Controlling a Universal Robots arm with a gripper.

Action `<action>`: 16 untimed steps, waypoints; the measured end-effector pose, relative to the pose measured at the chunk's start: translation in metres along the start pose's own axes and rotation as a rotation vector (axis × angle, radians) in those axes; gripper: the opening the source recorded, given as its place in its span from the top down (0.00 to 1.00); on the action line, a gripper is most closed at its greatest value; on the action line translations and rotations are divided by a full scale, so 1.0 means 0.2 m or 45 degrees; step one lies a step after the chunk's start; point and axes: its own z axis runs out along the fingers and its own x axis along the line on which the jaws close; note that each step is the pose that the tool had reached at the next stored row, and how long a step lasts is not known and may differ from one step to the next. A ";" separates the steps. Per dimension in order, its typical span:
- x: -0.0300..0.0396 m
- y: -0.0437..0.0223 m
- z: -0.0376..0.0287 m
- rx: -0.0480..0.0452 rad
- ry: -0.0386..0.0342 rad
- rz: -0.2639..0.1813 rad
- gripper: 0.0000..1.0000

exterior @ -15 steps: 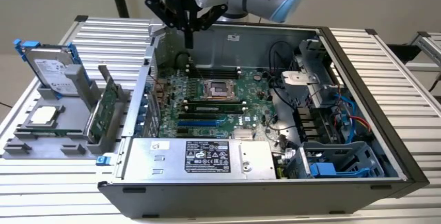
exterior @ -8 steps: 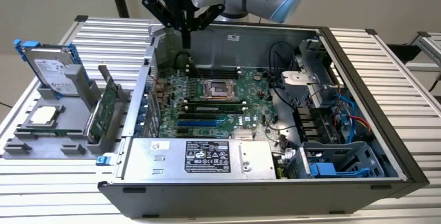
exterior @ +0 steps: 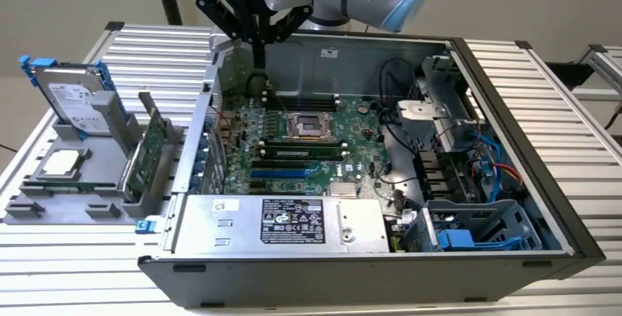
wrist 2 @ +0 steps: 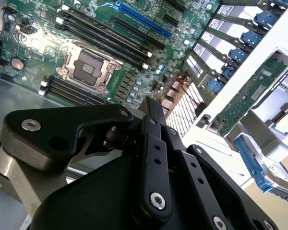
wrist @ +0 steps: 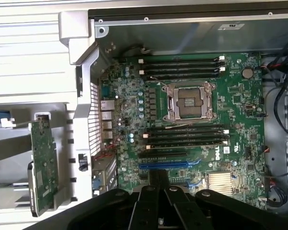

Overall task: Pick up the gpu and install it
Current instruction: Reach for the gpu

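Note:
The gpu [exterior: 148, 148] stands on edge in a grey holder [exterior: 116, 185] left of the open computer case, its green circuit board showing in both wrist views [wrist 2: 252, 93] [wrist: 42, 165]. My gripper [exterior: 261, 65] hangs over the back of the case above the motherboard [exterior: 291, 148], well apart from the gpu. Its fingers are pressed together with nothing between them, as both wrist views show [wrist 2: 148, 101] [wrist: 158, 173]. On the motherboard a blue expansion slot [wrist: 163, 165] lies just past the fingertips in the first wrist view.
A silver hard drive in a blue frame [exterior: 73, 101] and a square CPU chip [exterior: 60, 162] sit in the same holder. The case holds a power supply [exterior: 282, 225], cables [exterior: 408, 105] and a drive cage [exterior: 476, 228]. Ribbed metal table [exterior: 544, 97] surrounds it.

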 end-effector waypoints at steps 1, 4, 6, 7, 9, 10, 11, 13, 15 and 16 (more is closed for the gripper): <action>0.003 0.000 0.000 0.000 0.0000 0.000 1.00; 0.010 -0.001 0.000 0.000 0.0001 0.000 1.00; 0.015 -0.001 -0.001 0.000 0.0002 0.000 1.00; 0.017 -0.001 -0.001 0.000 0.0001 0.000 1.00; 0.022 -0.002 -0.001 0.000 0.0001 0.000 1.00; 0.024 -0.002 -0.001 0.000 0.0000 0.000 1.00; 0.026 -0.002 -0.001 0.000 0.0000 0.000 1.00; 0.031 -0.002 -0.001 0.000 0.0000 0.000 1.00; 0.036 -0.003 -0.001 0.000 0.0000 0.000 1.00; 0.038 -0.003 -0.001 0.000 0.0001 0.000 1.00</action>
